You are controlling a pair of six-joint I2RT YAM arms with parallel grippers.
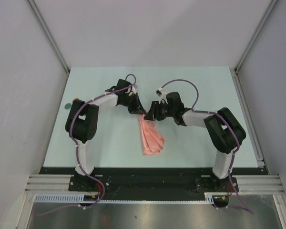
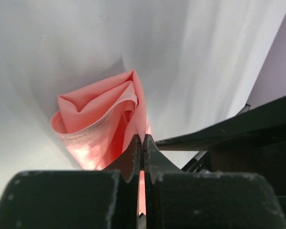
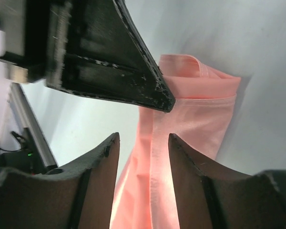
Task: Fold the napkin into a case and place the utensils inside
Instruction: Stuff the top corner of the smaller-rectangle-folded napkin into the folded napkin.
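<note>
The napkin (image 1: 151,137) lies mid-frame in the top view. It's bunched into a narrow pleated strip running down toward the lower middle of the table (image 1: 100,143), and its upper end is lifted to where the two arms meet. I wouldn't call it a case yet: the left wrist view shows a loose cone of folds, not flat layers.

The left gripper (image 2: 142,140) is clamped tight on that upper end, with a sliver of pink showing between the closed fingertips. The right gripper (image 3: 142,142) is right next to it with its jaws apart. The cloth edge runs through the gap between them, and neither pad seems to be pressing on it (hard to be sure from that angle).

My read is that this is a regrip, with the right about to take a hold next to the left's pinch. To do it well:
- Let the right close on the hemmed edge only, not the whole bundle.
- Don't let the left go until the right has really bitten.
- Then draw the two holds apart slowly and low to the table so the pleats flatten instead of twisting.

The sheeny cloth probably slips, so go gently. I can't see the spoons in any view.
</note>
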